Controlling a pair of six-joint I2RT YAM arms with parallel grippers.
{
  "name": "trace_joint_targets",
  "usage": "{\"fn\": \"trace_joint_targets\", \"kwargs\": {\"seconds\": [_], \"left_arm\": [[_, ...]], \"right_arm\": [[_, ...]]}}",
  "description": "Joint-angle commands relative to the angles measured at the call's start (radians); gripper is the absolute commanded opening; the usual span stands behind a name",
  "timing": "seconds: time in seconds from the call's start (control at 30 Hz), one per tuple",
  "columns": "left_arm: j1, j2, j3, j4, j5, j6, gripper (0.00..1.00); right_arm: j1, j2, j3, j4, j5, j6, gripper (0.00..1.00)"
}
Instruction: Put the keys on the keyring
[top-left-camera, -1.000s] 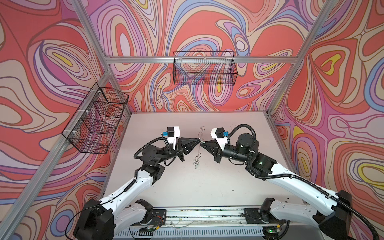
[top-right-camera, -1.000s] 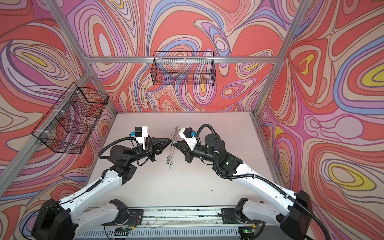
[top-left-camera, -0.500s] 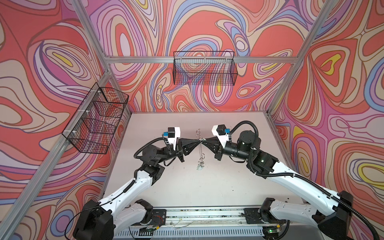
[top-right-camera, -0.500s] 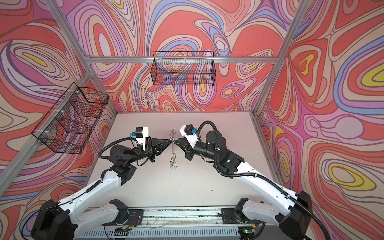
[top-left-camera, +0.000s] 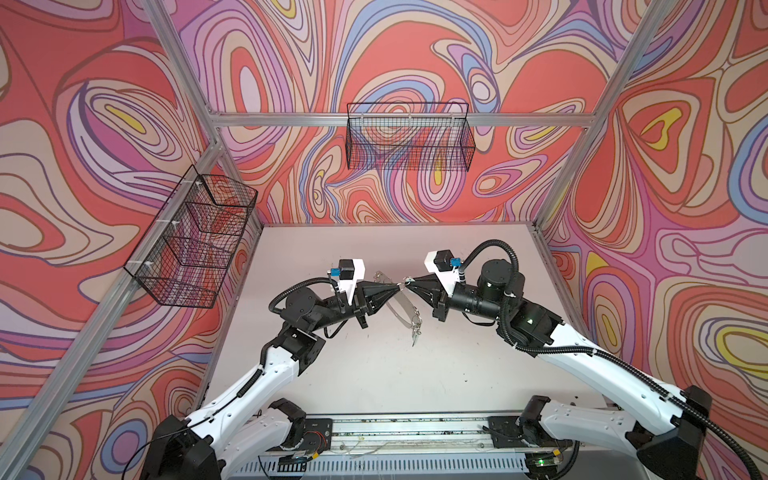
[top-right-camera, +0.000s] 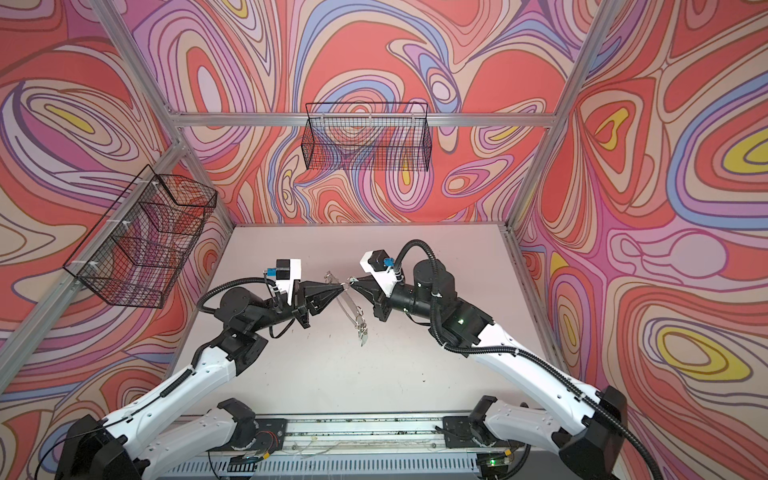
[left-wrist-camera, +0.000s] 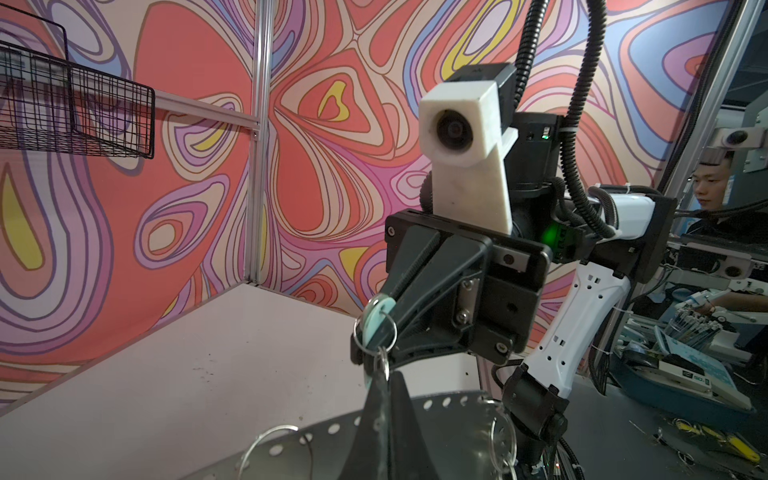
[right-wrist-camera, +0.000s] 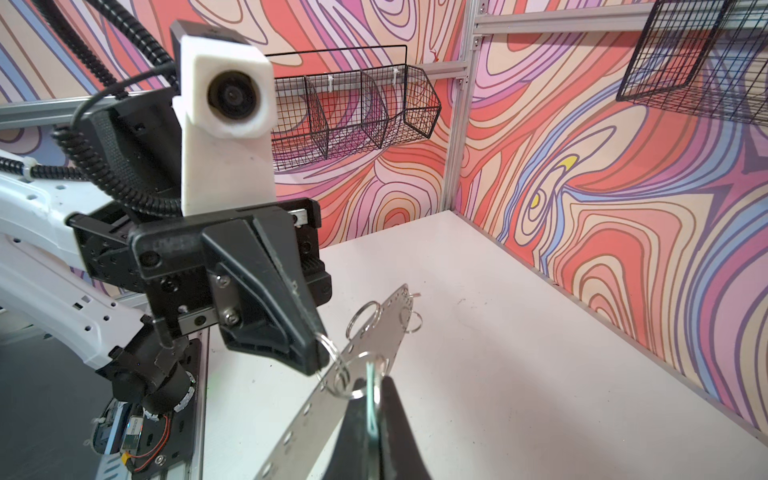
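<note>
Both grippers meet tip to tip above the middle of the table. My left gripper (top-left-camera: 397, 286) (top-right-camera: 341, 286) (left-wrist-camera: 384, 376) is shut on the keyring (right-wrist-camera: 376, 328) (left-wrist-camera: 449, 428) (top-right-camera: 349, 307), a thin grey plate with small holes and wire loops along its rim. The plate hangs tilted below the tips. My right gripper (top-left-camera: 409, 284) (top-right-camera: 352, 284) (right-wrist-camera: 374, 386) is shut on a key's mint tag (right-wrist-camera: 371, 399) (left-wrist-camera: 376, 322). That tag's small ring lies against the plate's rim. Other keys (top-left-camera: 415, 334) (top-right-camera: 362, 334) dangle from the plate's low end.
The pale table (top-left-camera: 374, 374) lies below the held parts. A black wire basket (top-left-camera: 195, 241) hangs on the left wall and another (top-left-camera: 409, 137) on the back wall. The arms' base rail (top-left-camera: 399, 428) runs along the front edge.
The keyring has swung, and its low end with the dangling keys now sits further right. Both grippers have stayed shut and tip to tip at about the same place.
</note>
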Motion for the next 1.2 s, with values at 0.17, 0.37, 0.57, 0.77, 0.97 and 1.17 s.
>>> {"fn": "trace_joint_targets", "kwargs": {"seconds": [0.17,0.37,0.57,0.77,0.97,1.17], "left_arm": [[-0.003,-0.028,0.035,-0.068,0.005,0.079,0.00],[-0.011,-0.027,0.048,-0.122,-0.016,0.117,0.00],[-0.032,-0.017,0.059,-0.155,-0.029,0.151,0.00],[-0.035,-0.019,0.064,-0.177,-0.042,0.172,0.00],[-0.035,-0.042,0.043,-0.115,-0.092,0.158,0.00],[-0.040,-0.084,0.048,-0.154,-0.138,0.215,0.00]], "right_arm": [[-0.019,-0.047,0.047,-0.010,0.074,-0.040,0.00],[-0.019,-0.031,0.077,-0.034,0.031,-0.044,0.00],[-0.018,0.040,0.161,-0.102,-0.030,-0.067,0.00],[-0.017,0.054,0.180,-0.100,-0.068,-0.068,0.00],[-0.017,0.040,0.150,-0.098,-0.047,-0.069,0.00],[-0.018,-0.002,0.080,-0.056,0.006,-0.072,0.00]]}}
